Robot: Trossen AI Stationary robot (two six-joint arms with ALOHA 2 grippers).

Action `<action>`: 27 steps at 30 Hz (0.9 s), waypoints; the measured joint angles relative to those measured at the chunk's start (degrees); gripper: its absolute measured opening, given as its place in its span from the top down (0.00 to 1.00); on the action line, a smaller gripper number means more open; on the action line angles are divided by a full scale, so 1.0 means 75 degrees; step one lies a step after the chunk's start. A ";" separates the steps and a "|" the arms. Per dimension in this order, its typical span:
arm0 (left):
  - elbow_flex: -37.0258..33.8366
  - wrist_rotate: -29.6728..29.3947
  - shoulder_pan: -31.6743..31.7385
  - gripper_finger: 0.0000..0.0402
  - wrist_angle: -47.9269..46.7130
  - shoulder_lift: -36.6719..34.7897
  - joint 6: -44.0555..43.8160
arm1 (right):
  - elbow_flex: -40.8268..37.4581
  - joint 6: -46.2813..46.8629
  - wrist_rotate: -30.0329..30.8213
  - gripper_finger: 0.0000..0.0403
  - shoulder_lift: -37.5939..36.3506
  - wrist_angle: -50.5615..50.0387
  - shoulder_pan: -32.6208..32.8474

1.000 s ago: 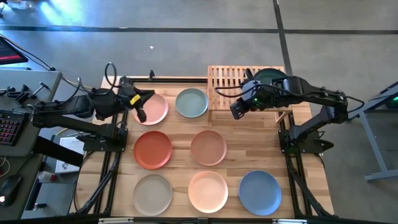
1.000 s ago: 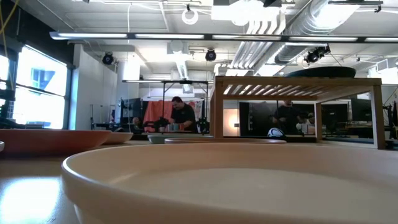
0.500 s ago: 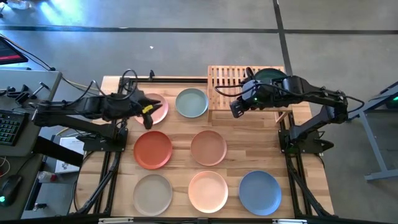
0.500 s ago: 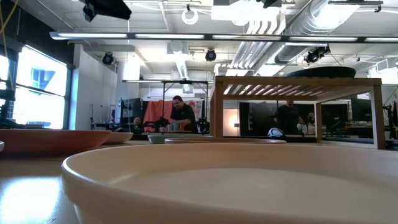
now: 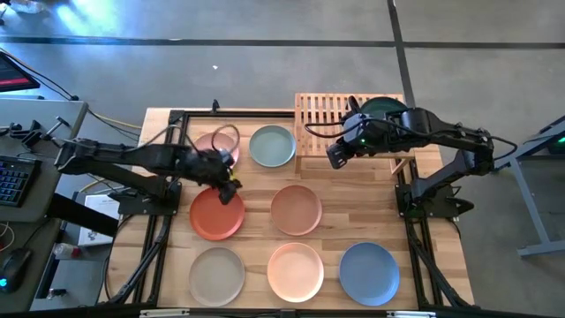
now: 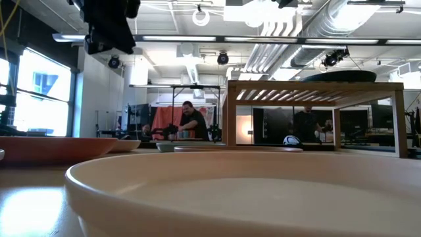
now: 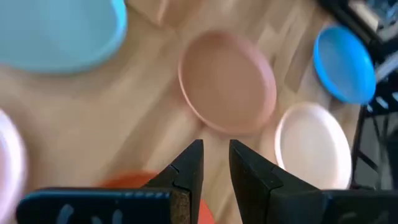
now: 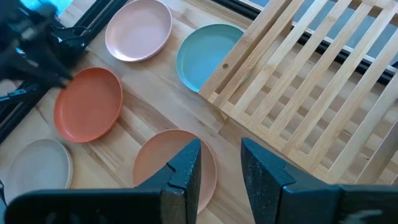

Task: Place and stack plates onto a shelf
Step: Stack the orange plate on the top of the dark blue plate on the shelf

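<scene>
Overhead, the left gripper (image 5: 228, 188) hangs above the upper edge of the rust-red plate (image 5: 216, 213), between that plate and the pink plate (image 5: 217, 151) behind it. Its own wrist camera shows the two fingers (image 7: 189, 167) a narrow gap apart with nothing between them, though that picture is smeared, so the width of the gap is only roughly clear; beyond them lie the tan plate (image 7: 227, 83), the peach plate (image 7: 313, 145) and the blue plate (image 7: 344, 64). The right gripper (image 5: 336, 155) waits over the front edge of the shelf (image 5: 322, 115), and its fingers (image 8: 186, 167) are likewise slightly parted and empty. One dark teal plate (image 5: 386, 109) already rests on the shelf's right half, partly hidden under the right arm. Seven plates remain on the table (image 5: 256, 181): pink and pale grey-blue plate (image 5: 272, 146) in the back row, rust red and tan in the middle, beige-grey plate (image 5: 216, 274), peach and blue along the front. From table height the shelf (image 6: 314, 89) stands to the right, and a person (image 6: 193, 121) shows in the room behind.
</scene>
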 joint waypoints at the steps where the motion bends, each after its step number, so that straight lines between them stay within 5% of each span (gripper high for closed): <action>1: 0.0000 0.0049 -0.0076 0.84 -0.0012 0.0140 -0.0142 | 0.0000 -0.0002 0.0000 0.77 0.0000 0.0000 0.0000; 27: 0.0000 0.0291 -0.1346 0.84 0.0012 0.2711 -0.3097 | 0.0000 -0.0209 0.0079 0.77 0.0000 -0.0382 0.0000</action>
